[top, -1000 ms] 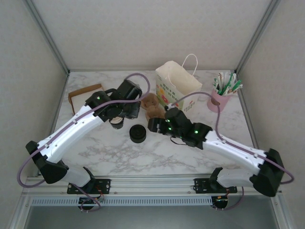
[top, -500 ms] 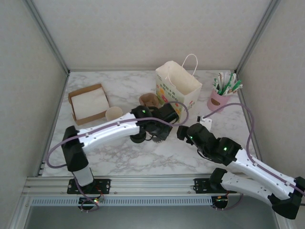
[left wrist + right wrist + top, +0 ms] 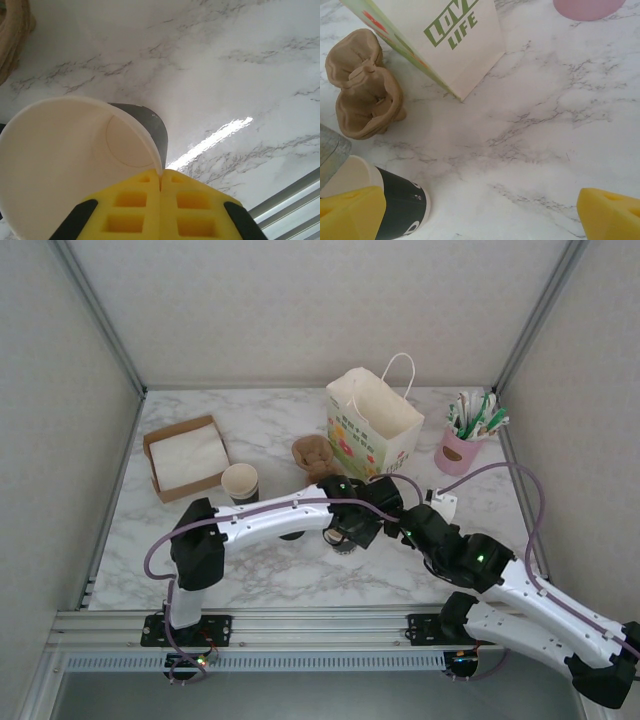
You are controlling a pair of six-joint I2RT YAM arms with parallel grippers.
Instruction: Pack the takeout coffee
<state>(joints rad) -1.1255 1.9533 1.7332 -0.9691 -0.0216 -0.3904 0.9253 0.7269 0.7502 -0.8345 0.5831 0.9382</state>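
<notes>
My left gripper (image 3: 161, 175) is shut on the rim of a lidless black cup (image 3: 75, 165) with a cream-white inside, pinching the wall between both yellow pads. From above, this gripper (image 3: 347, 530) sits mid-table in front of the paper bag (image 3: 372, 425). My right gripper (image 3: 480, 215) stands wide open with bare marble between its fingers. The same cup (image 3: 400, 205) is tilted just beside its left fingertip (image 3: 350, 212). A stack of black lids is mostly hidden under my left forearm; a black sliver (image 3: 291, 534) shows there.
A second lidless cup (image 3: 240, 481) stands at the left. Behind it lies a cardboard box of napkins (image 3: 185, 455). A brown pulp carrier (image 3: 313, 456) sits left of the bag, and a pink holder of sticks (image 3: 461, 448) stands at the right.
My left arm has swung from the left rear to mid-table, right of the black cup. My right gripper has drawn back to the right and opened fully.
</notes>
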